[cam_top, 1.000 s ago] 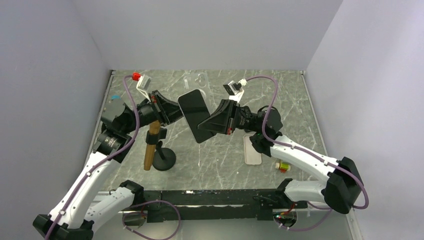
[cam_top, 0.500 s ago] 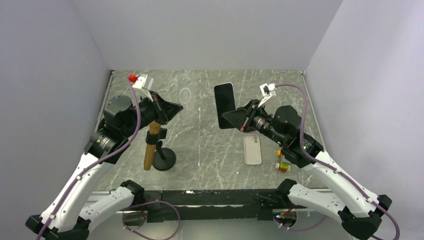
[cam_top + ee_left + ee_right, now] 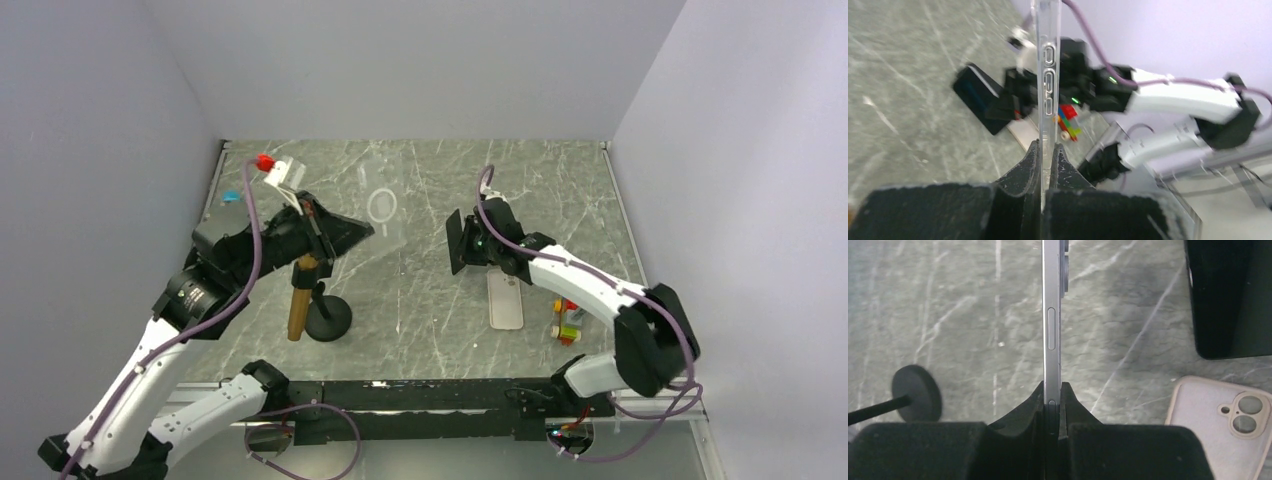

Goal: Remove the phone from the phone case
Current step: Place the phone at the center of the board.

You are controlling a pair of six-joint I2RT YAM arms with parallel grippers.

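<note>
My left gripper (image 3: 358, 229) is shut on a clear phone case (image 3: 383, 208) and holds it above the table's left middle. In the left wrist view the case (image 3: 1046, 60) stands edge-on between the closed fingers of that gripper (image 3: 1046, 147). My right gripper (image 3: 472, 245) is shut on the black phone (image 3: 456, 242), apart from the case and low over the table at centre right. In the right wrist view the phone (image 3: 1052, 315) is edge-on, clamped by that gripper (image 3: 1052, 387). The phone also shows in the left wrist view (image 3: 979, 97).
A beige phone case (image 3: 505, 300) lies flat beside the right gripper and shows in the right wrist view (image 3: 1220, 425). A small colourful toy (image 3: 567, 323) lies to its right. A wooden-handled stand with a black round base (image 3: 328, 318) is under my left arm. A dark flat slab (image 3: 1228, 295) is nearby.
The phone came out of the clear case. My right gripper carried it right, then swung it down low near the beige case. My left gripper kept the empty case and shifted slightly.
</note>
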